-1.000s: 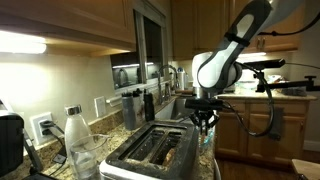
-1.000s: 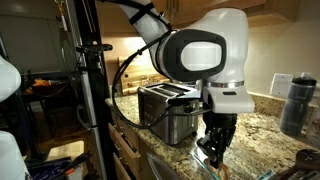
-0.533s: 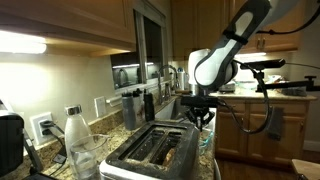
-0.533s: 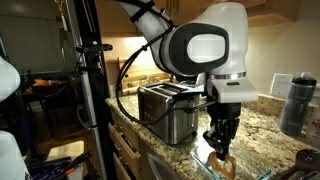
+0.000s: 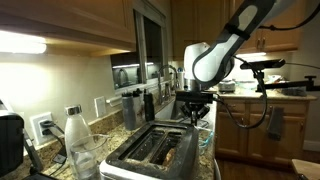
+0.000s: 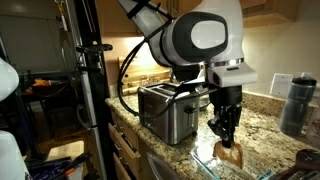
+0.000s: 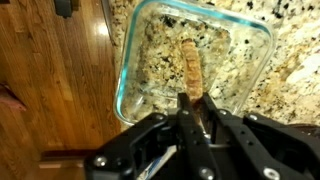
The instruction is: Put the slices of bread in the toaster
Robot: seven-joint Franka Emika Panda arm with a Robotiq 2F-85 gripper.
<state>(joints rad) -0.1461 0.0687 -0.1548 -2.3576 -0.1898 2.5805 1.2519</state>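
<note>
On the granite countertop (image 7: 295,60) stands the toaster (image 6: 165,110), wide and silver, with its slots facing up (a slice of toast sits in one of them). To its right sits a clear glass dish (image 7: 122,85), square with rounded corners, the granite showing through its bottom. Over the dish the gripper (image 7: 192,100) is pinched narrow on one slice of bread (image 7: 189,65), which is held edge-on and hangs apart from the toaster.
</note>
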